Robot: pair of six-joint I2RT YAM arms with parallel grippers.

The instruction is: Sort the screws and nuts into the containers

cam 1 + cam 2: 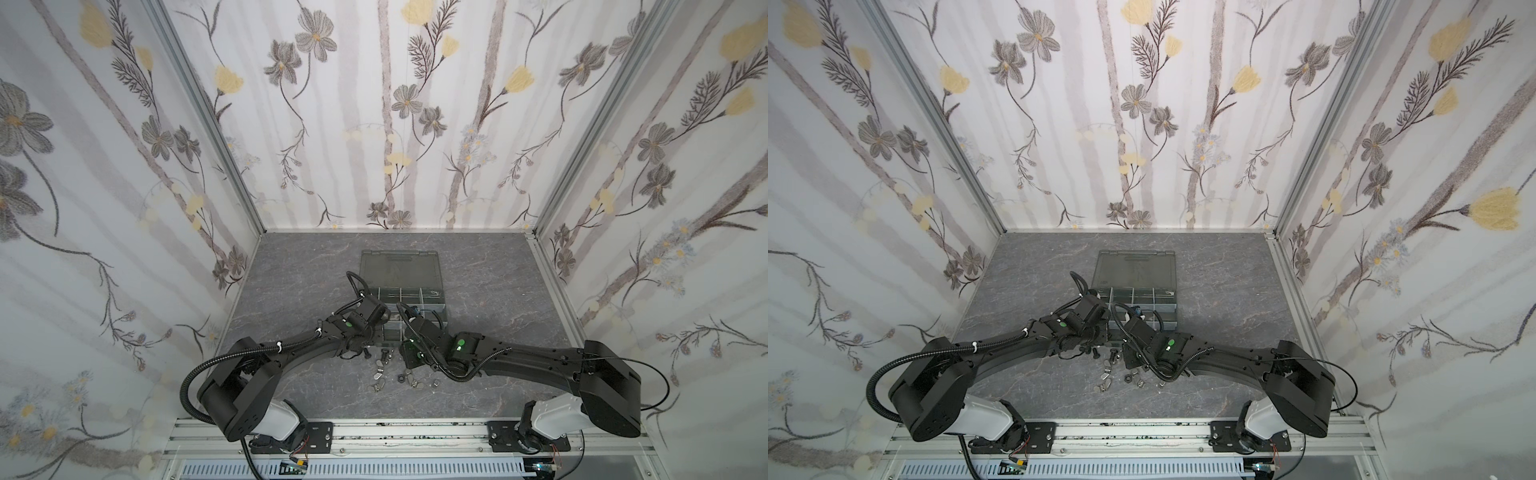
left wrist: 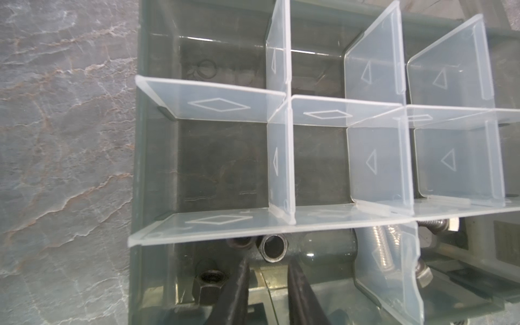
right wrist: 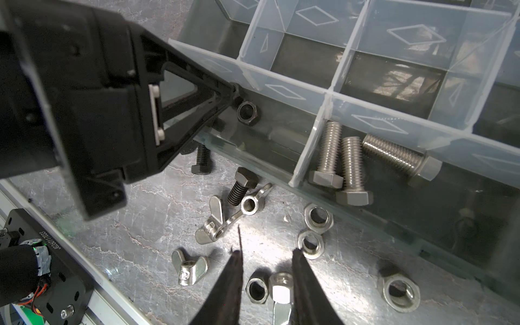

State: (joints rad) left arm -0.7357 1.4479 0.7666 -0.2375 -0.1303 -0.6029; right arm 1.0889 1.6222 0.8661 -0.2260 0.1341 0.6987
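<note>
Closest to us, the right gripper (image 3: 266, 253) hangs over the surface (image 3: 135, 222) just in front of the organizer box (image 3: 374, 225). Its jaws are partly open and hold nothing, and a silver nut (image 3: 280, 289) and a dark nut (image 3: 256, 289) lie on the surface between them. Along the box's front wall we see loose silver nuts (image 3: 318, 218), wing nuts (image 3: 190, 266) and two black screws (image 3: 242, 188). Inside the box, three silver screws (image 3: 349, 166) lie together in a front-row compartment. The left gripper (image 2: 268, 260) dips into the front corner compartment next to it, jaws a little apart and gripping nothing. A black nut (image 2: 272, 249) sits just past its tips, with another black nut (image 2: 209, 282) nearby in that same compartment. In both top views the lid (image 1: 399, 266) lies open flat behind the box
</note>
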